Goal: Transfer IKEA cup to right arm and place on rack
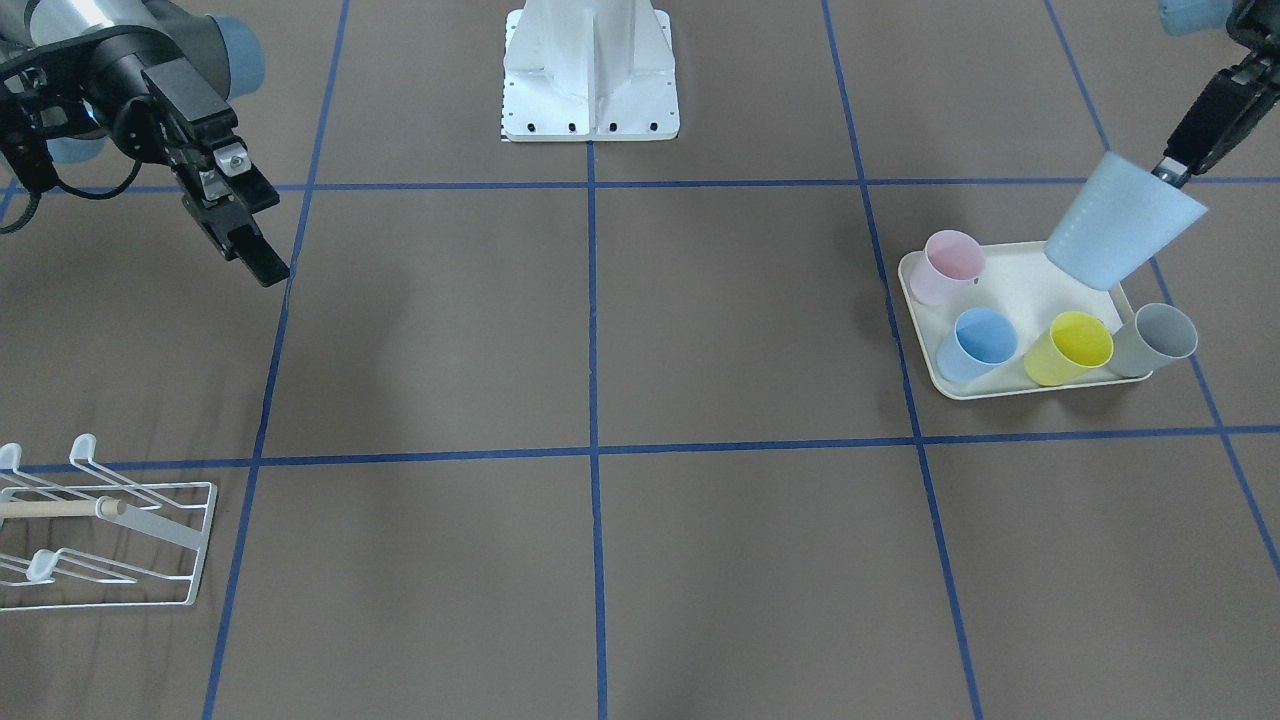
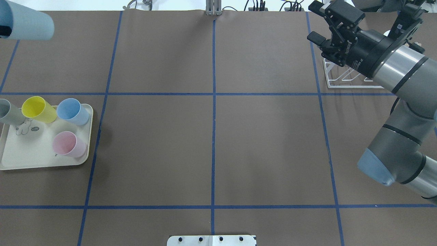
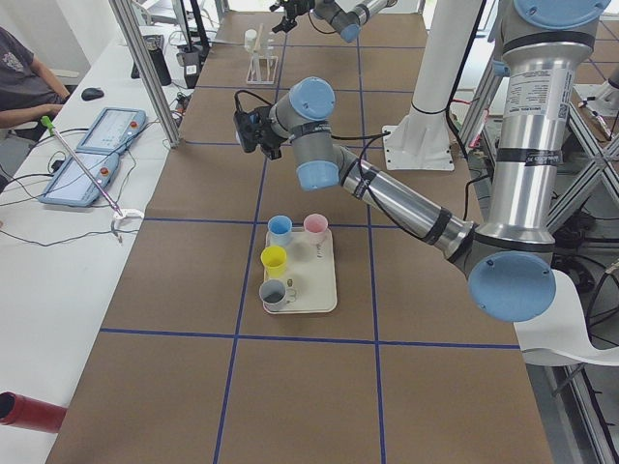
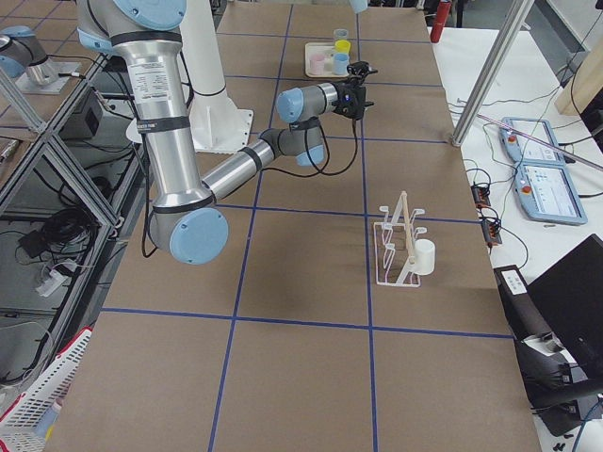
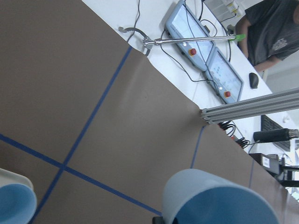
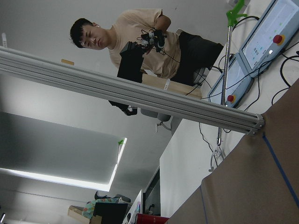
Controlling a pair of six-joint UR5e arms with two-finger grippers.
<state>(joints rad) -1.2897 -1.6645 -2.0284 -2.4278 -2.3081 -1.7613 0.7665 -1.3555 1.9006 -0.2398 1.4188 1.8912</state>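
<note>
One pale-blue plastic cup (image 1: 1120,225) hangs tilted in the air near the cream tray (image 1: 1010,290), around ten o'clock on the overhead view, its rim pinched in the left gripper's (image 1: 1172,172) jaws. Four other plastic cups (image 1: 985,340) sit on the tray. The right gripper (image 2: 315,22), jaws spread, hovers apart from the white wire rack (image 2: 341,82) at two o'clock.

The brown table crossed by blue tape lines (image 2: 266,143) is seen steeply from above: from behind the robot in the overhead view, and from opposite, toward the white metal base plate (image 1: 590,110), in the front-facing view. It is viewed lengthwise in the 2 side views. The cream rectangular tray (image 1: 1010,285) and small white wire rack (image 1: 160,525) are shared by these 4. Both wrist views are tilted toward the white bench (image 5: 112,11).
</note>
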